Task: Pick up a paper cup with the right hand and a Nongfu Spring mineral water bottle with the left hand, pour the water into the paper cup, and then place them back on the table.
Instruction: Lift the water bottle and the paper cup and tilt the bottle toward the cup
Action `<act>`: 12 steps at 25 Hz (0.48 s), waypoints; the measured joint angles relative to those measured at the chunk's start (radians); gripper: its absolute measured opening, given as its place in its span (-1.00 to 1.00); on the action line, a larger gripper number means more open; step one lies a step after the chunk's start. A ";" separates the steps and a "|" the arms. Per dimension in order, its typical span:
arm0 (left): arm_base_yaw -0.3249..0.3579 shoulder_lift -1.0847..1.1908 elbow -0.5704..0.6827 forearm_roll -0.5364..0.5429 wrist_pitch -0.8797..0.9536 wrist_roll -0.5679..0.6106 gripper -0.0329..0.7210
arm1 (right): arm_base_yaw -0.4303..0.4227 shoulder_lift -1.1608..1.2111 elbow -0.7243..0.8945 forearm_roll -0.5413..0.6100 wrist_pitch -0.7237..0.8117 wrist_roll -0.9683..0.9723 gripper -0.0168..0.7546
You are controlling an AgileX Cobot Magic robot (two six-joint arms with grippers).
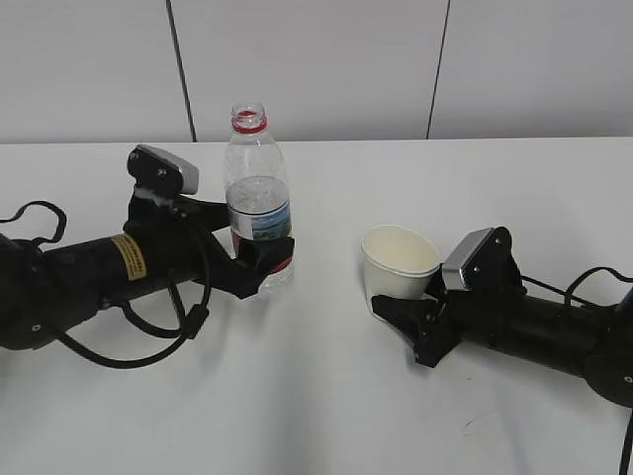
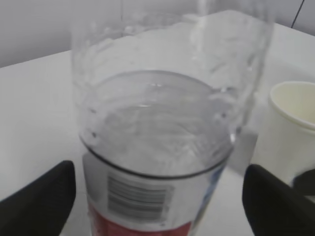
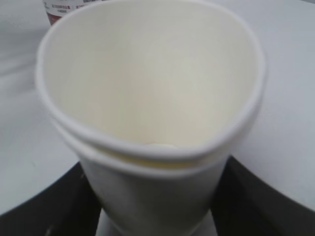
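Exterior view: clear ribbed plastic bottle (image 1: 259,198), tapered squeezed paper cup (image 1: 398,262).

Black arms (image 1: 99,272), grey camera blocks (image 1: 168,168)

The white table (image 1: 326,396) carries the upright water bottle (image 1: 259,188) and paper cup (image 1: 398,260).

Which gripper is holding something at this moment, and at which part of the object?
The right gripper squeezes the paper cup at its lower body. The left gripper stands around the water bottle at label height, with gaps on both sides, so not holding it.
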 joint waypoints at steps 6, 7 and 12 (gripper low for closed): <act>-0.001 0.057 -0.029 -0.033 0.027 0.000 0.72 | 0.000 0.000 0.000 0.000 0.000 0.000 0.18; -0.002 0.066 -0.029 -0.035 0.028 0.000 0.72 | 0.000 0.000 0.000 0.000 0.000 0.000 0.18; -0.005 0.079 -0.033 -0.037 0.039 0.000 0.60 | 0.000 0.000 0.000 0.000 0.000 0.000 0.18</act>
